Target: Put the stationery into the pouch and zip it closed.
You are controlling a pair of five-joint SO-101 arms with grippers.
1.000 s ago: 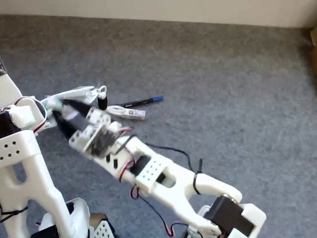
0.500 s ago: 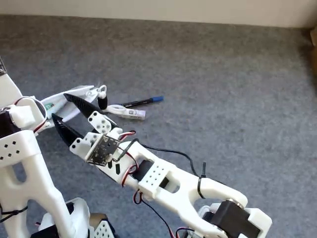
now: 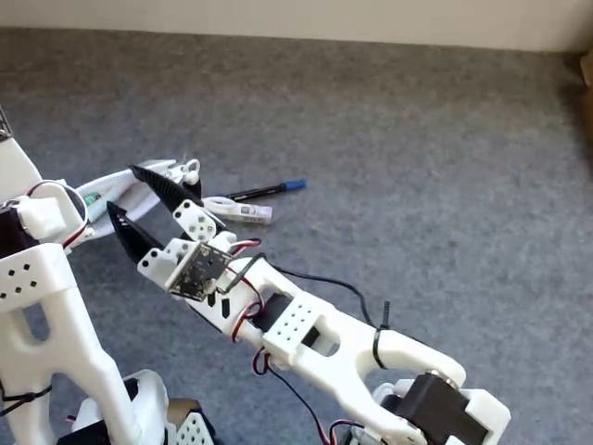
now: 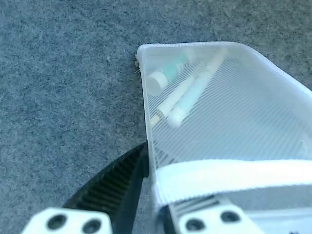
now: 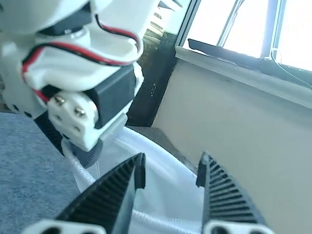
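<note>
A translucent white mesh pouch [image 4: 224, 112] with several pens inside hangs from my left gripper [image 4: 152, 192], which is shut on the white band at its edge. In the high view the pouch [image 3: 139, 199] sits at the left, just off the grey carpet. My right gripper [image 3: 121, 188] stands open at the pouch, one black finger on either side of it and nothing held. The right wrist view has the white pouch [image 5: 165, 190] between the spread fingertips [image 5: 134, 175]. A black pen with a blue cap [image 3: 264, 191] and a short white stationery item [image 3: 239, 210] lie on the carpet beside the pouch.
Grey carpet [image 3: 435, 167] stretches wide to the right and back. A pale wall strip [image 3: 324, 19] runs along the far edge. The left arm's white frame [image 3: 37, 278] stands at the near left, and the right arm's body [image 3: 315, 334] crosses the foreground.
My right gripper opened at the pouch and has drawn back a little toward the right. The pouch, pen and white item lie as before.
</note>
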